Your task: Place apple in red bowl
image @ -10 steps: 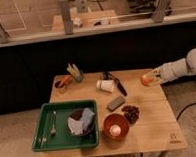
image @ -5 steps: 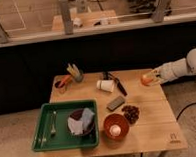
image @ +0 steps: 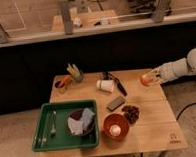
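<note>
Camera view: gripper point(image: 148, 79) shut and empty just over the apple point(image: 144, 80) at two o'clock on the table point(image: 155, 132); next comes a grip on the apple and a swing toward seven o'clock, releasing over the red bowl point(image: 106, 127).

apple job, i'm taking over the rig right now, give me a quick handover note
Gripper: shut and empty just over the apple, at the right edge of the table, with the arm reaching in from the right.
Red bowl: near the front of the table, just right of the green tray, apart from the gripper. A white ball lies in it.
Done: gripper brought to the apple.
Left: open and grip the apple, carry it left and forward over the red bowl, lower it and release it. The bowl probably has room beside the ball.
</note>
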`<action>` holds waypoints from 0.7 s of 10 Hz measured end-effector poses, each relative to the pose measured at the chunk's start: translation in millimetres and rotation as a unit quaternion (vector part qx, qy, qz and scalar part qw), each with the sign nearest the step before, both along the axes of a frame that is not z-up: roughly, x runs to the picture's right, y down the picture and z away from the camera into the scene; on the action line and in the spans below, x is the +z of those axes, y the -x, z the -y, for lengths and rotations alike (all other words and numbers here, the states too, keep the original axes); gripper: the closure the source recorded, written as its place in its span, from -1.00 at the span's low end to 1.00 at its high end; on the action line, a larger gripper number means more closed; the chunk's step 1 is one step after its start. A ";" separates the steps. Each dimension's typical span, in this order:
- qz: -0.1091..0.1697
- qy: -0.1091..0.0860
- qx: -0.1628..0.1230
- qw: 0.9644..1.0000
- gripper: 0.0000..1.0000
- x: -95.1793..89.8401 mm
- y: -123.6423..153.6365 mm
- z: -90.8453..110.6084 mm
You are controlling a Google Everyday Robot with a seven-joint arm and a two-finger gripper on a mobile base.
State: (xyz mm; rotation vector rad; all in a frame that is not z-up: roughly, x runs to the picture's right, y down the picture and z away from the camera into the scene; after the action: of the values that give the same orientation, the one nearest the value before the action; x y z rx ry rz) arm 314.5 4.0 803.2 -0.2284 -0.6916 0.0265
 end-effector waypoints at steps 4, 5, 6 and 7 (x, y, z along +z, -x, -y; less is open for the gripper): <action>0.090 -0.012 -0.030 0.995 1.00 -47.4 12.4 -18.4; 0.116 -0.016 -0.046 0.992 1.00 -66.7 15.1 -29.9; 0.134 -0.018 -0.059 0.989 1.00 -79.0 17.1 -39.2; 0.156 -0.020 -0.076 0.985 1.00 -95.2 20.3 -52.9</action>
State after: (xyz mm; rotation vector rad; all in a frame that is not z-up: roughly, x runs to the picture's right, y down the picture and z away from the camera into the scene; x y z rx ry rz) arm 294.2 56.9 707.9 -0.2484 -0.9830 -0.1720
